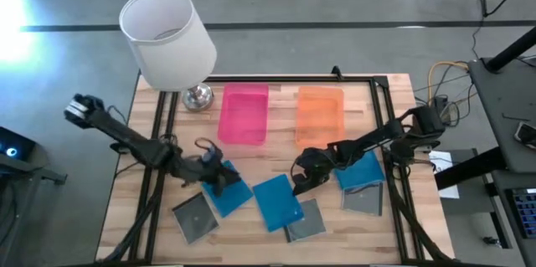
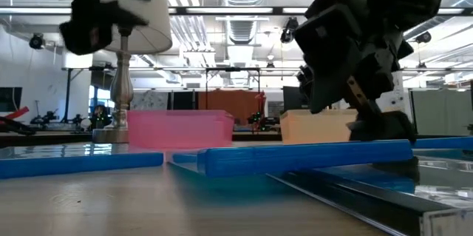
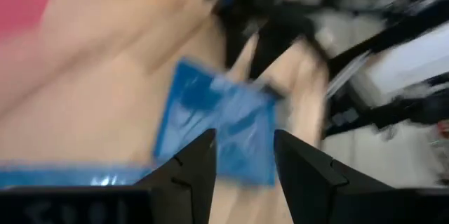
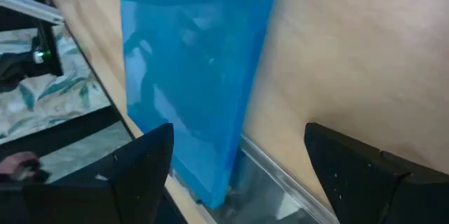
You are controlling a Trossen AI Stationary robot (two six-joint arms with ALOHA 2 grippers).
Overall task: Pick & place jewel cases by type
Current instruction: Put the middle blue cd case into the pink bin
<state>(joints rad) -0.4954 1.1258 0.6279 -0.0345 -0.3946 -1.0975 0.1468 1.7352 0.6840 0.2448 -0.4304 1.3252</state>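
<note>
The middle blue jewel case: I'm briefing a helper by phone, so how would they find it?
Start at the orange tray at the table's back and come toward the front edge. The middle blue jewel case lies there tilted, overlapping a grey case. Unlike the other two blue ones, it sits between both grippers.

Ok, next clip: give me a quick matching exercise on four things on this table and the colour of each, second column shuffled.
Things:
1. lampshade
2. left tray
3. right tray
4. middle case

Colours:
A. orange
B. blue
C. white
D. pink

Pairs: 1-C, 2-D, 3-A, 4-B
</note>
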